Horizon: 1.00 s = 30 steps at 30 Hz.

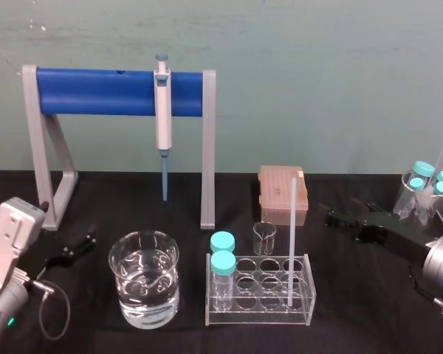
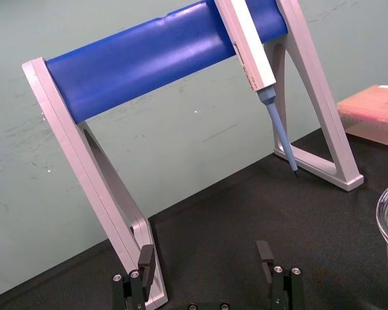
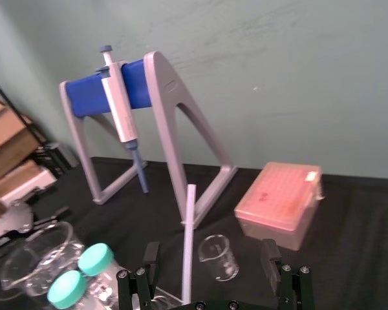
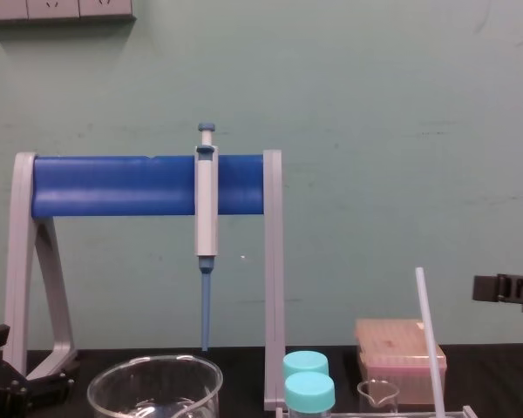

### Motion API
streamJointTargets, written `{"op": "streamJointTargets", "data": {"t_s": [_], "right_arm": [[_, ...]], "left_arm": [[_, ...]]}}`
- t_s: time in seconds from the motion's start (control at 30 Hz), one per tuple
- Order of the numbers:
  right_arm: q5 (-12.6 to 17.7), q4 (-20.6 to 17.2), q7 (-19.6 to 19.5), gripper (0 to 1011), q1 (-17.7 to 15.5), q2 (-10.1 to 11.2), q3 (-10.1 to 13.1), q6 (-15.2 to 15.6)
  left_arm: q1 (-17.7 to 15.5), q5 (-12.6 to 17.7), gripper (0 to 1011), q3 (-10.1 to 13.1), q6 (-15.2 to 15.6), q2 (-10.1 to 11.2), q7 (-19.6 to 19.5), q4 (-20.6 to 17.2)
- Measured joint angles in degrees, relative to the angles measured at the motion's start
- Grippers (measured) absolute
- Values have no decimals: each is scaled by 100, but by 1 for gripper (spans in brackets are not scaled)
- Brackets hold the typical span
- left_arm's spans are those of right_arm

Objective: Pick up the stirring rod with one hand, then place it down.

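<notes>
My left gripper (image 2: 204,250) sits low by the foot of the pipette stand (image 1: 96,92), jaws spread wide with nothing between them. Further right, the stirring rod (image 1: 291,243) stands nearly upright in the clear rack (image 1: 258,313), in what looks like its right-end front hole. Right of the rack and apart from it, my right gripper (image 3: 210,250) hovers, jaws wide and empty.

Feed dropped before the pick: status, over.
Left gripper open, low by pipette stand. Right gripper open, right of test tube rack. Stirring rod stands in rack, untouched. Small beaker just behind.
</notes>
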Motion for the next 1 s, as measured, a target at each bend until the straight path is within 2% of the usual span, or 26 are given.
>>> {"op": "streamJointTargets", "data": {"t_s": [0.23, 0.37, 0.7, 0.87, 1.0], "right_arm": [[380, 282, 285, 1000, 318, -1, -197, 428], [482, 453, 420, 1000, 510, 45, -347, 645], [429, 928, 765, 1000, 1128, 228, -765, 903], [379, 1219, 863, 1000, 1427, 199, -991, 963], [374, 1365, 900, 1000, 1546, 156, -1107, 992]], "left_arm": [[0, 0, 1005, 0, 0, 0, 0, 0], [0, 0, 1005, 0, 0, 0, 0, 0], [0, 0, 1005, 0, 0, 0, 0, 0], [0, 0, 1005, 0, 0, 0, 0, 0], [0, 0, 1005, 0, 0, 0, 0, 0]]}}
